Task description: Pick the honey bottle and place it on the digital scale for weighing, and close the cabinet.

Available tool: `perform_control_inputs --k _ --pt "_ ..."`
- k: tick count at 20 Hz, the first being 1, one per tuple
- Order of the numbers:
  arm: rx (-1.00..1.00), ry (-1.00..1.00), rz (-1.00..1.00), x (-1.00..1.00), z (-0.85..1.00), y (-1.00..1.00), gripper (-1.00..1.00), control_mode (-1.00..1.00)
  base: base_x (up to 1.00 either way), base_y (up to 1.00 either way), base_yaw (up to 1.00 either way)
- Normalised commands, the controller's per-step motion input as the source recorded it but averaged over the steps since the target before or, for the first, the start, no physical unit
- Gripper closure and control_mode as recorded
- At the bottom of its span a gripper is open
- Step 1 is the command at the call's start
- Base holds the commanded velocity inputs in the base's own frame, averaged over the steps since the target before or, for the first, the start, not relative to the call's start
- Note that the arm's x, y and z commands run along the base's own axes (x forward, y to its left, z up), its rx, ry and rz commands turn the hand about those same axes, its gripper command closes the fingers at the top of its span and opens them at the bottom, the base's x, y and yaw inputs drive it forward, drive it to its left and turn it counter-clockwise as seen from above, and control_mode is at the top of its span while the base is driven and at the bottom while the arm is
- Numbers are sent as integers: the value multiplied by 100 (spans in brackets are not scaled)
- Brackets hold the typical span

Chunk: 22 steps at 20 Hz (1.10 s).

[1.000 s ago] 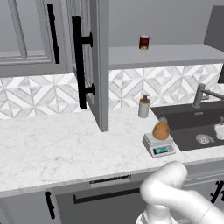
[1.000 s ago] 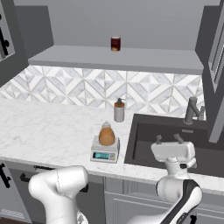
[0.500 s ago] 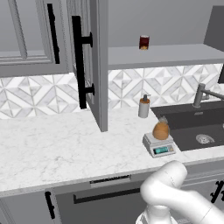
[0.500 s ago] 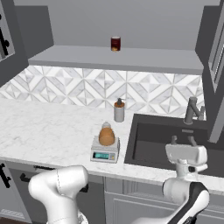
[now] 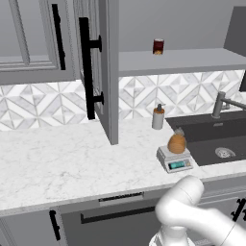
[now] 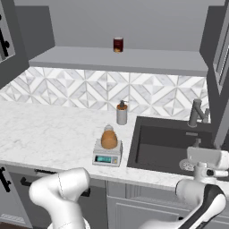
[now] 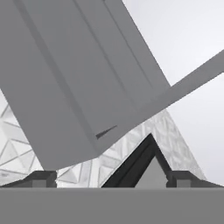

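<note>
Honey bottle (image 5: 176, 142) (image 6: 108, 138): small, squat, amber-orange, rounded body narrowing to a pale cap; upright, resting on the plate of the digital scale.

Digital scale (image 5: 175, 159) (image 6: 107, 153): flat grey-white box, square plate on top, teal-lit display on the front face; stands on the white marbled counter (image 5: 57, 158) (image 6: 44, 134) close to its front edge, just beside the rim of the dark sink (image 5: 216, 139) (image 6: 170, 145).

Soap pump dispenser (image 5: 158, 116) (image 6: 121, 113): pale, upright, behind the scale against the patterned tile backsplash, apart from the scale.

Faucet (image 5: 222, 103) (image 6: 197, 112): grey, at the back of the sink, beyond the scale.

Cabinet (image 5: 103, 67): grey upper wall unit above the counter, up and to the left of the scale; two panelled doors stand open, the left one edge-on to the left base view, with a long black vertical bar handle (image 5: 87, 67). A shut neighbouring door lies further left. A panelled door underside (image 7: 78, 74) crosses the hand view at a slant.

Small dark-red jar (image 5: 158, 46) (image 6: 118, 44): on the open grey shelf high above the scale.

Gripper (image 6: 209, 157) (image 7: 112, 177): low at the sink's front, well to the right of the scale, holding nothing; fingertips (image 7: 41, 177) set wide apart
</note>
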Motion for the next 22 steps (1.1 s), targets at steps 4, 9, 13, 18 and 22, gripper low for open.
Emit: perform_control_inputs --k 4,9,13,18,22 --pt "0 18 -9 0 33 -49 -100 -100 0 0 0" --pt "0 15 -1 0 37 -41 -100 -100 0 0 0" --pt "0 5 0 0 50 -24 -100 -100 0 0 0" --pt "-2 -6 0 -3 62 4 -100 -100 0 0 0" --pt "-21 -26 7 -13 70 69 -100 -100 0 0 0"
